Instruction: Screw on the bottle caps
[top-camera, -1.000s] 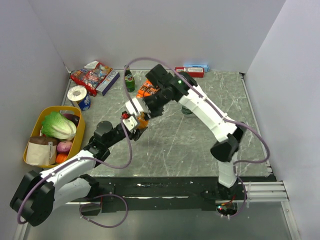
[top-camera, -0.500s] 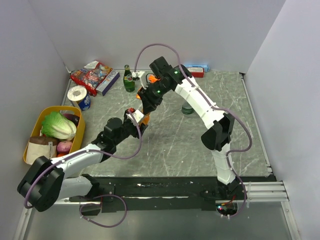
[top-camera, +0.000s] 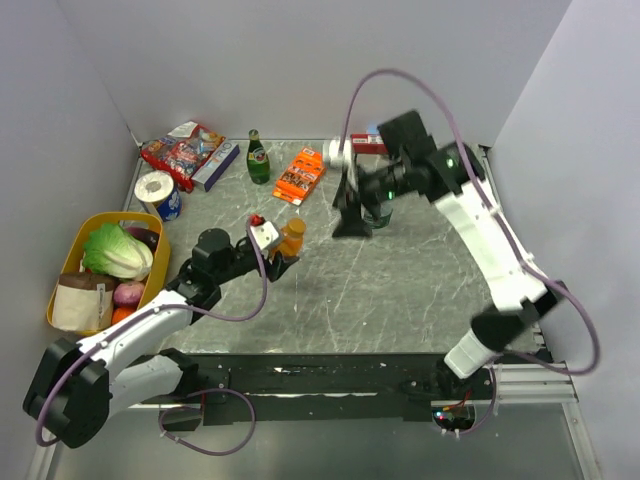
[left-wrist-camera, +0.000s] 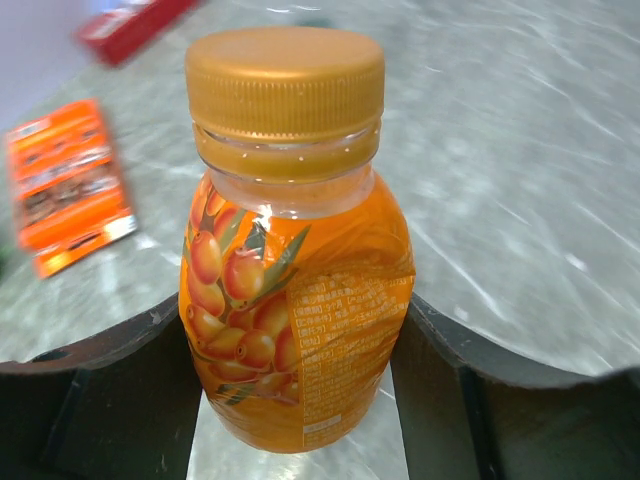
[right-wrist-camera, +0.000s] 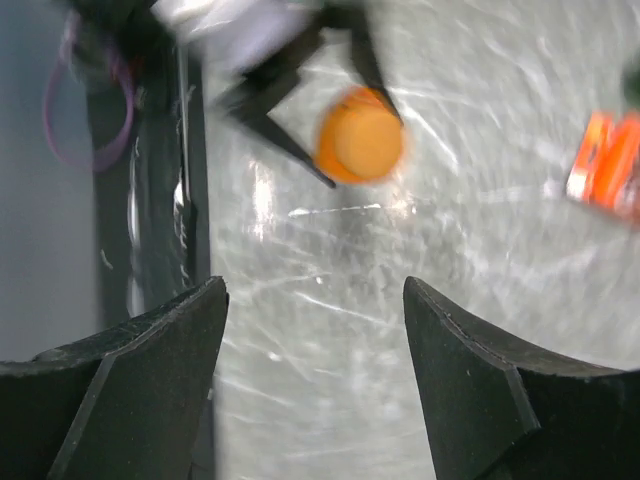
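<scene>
The squat orange bottle (left-wrist-camera: 295, 300) stands upright with its orange-brown cap (left-wrist-camera: 285, 80) sitting on its neck. My left gripper (left-wrist-camera: 295, 310) is shut on the bottle's body, one dark finger (left-wrist-camera: 120, 390) on each side. From above, the bottle (top-camera: 290, 238) is left of centre in my left gripper (top-camera: 281, 252). My right gripper (top-camera: 350, 218) hangs open and empty to the right of it, well apart. In the right wrist view the gripper (right-wrist-camera: 312, 290) frames bare table, with the cap (right-wrist-camera: 360, 133) seen from above beyond it. The dark bottle (top-camera: 377, 215) is mostly hidden behind the right arm.
A yellow basket (top-camera: 70, 262) of vegetables sits at the left edge. Along the back stand a tall green glass bottle (top-camera: 258, 158), an orange packet (top-camera: 299, 174), a snack bag (top-camera: 180, 148), a blue tin (top-camera: 157, 192) and a red box (top-camera: 385, 143).
My right gripper has come off the orange bottle's cap, opened wider and swung away to the right. My left gripper still holds the bottle, shifted a little.
</scene>
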